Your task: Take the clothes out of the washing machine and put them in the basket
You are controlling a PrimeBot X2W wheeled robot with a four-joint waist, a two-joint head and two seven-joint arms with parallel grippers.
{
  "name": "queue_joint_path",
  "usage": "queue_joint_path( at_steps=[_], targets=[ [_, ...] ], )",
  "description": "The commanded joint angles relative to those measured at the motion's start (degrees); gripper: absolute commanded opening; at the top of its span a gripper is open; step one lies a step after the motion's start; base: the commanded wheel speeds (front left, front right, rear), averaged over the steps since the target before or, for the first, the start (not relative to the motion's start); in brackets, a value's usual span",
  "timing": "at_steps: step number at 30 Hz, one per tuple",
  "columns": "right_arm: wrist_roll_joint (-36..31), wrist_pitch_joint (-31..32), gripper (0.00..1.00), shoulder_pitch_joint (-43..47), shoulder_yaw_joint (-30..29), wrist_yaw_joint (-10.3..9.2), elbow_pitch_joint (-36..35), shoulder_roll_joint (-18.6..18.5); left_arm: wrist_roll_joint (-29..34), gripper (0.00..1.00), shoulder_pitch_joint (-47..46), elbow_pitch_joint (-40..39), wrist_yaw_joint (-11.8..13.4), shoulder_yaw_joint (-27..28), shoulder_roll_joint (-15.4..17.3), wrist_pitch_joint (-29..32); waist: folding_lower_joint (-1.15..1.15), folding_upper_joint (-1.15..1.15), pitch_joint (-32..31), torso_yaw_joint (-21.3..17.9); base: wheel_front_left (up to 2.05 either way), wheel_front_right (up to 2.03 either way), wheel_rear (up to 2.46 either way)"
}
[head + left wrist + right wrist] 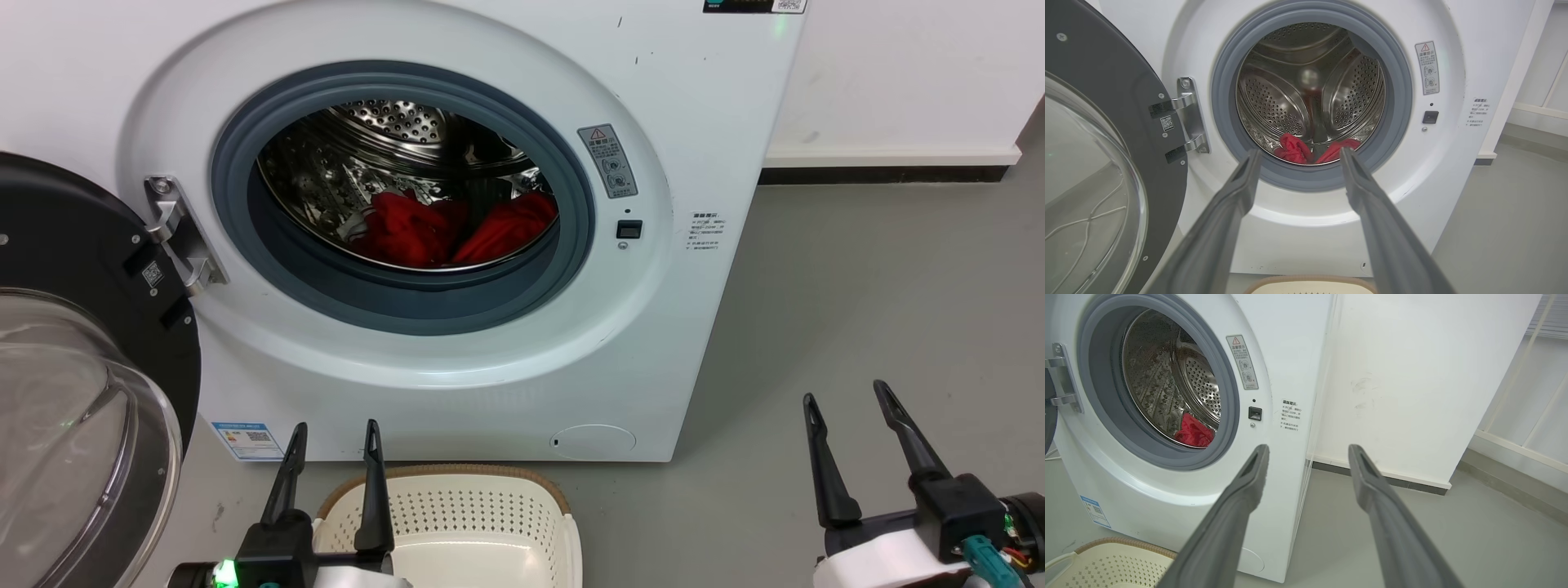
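1. Nothing is done so far: both red clothes (pixel 453 233) lie low in the drum (pixel 392 122) of the washing machine (pixel 694 122), whose door (pixel 82 245) hangs open.
2. The basket (pixel 457 471) stands in front of the machine with no clothes in it.
3. The left end effector (pixel 336 426) and the right end effector (pixel 845 392) are both spread open and empty, outside the machine.

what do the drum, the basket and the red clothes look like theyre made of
Drum: shiny perforated metal, probably stainless steel, given its mirror-like reflections. Basket: cream moulded plastic with punched holes; its brown rim looks woven, perhaps imitation. Clothes: soft matte red fabric, crumpled into folds.
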Motion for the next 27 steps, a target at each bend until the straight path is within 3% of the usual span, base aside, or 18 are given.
queue_joint_path(
  at_steps=[1,13,27],
  targets=[
    [0.8,-0.5,1.0,0.5,-0.3,-0.04,0.5,-0.1,0.8,1.0,0.3,-0.5,0.4,0.3,-0.3,-0.5,0.0,0.0,0.0,-0.1,0.0,0.0,0.0],
    [-2.1,-1.7,1.0,1.1,0.0,-0.04,2.6,-0.1,5.1,1.0,1.8,0.5,-1.7,2.6,-1.9,-1.7,0.0,0.0,0.0,-0.2,0.0,0.0,0.0],
    [-2.0,-1.6,1.0,0.6,0.1,-0.04,2.6,-0.1,5.6,1.0,1.9,0.8,-3.1,3.8,-2.7,-1.6,0.0,0.0,-0.1,-0.1,0.0,0.0,0.0]
  ],
)
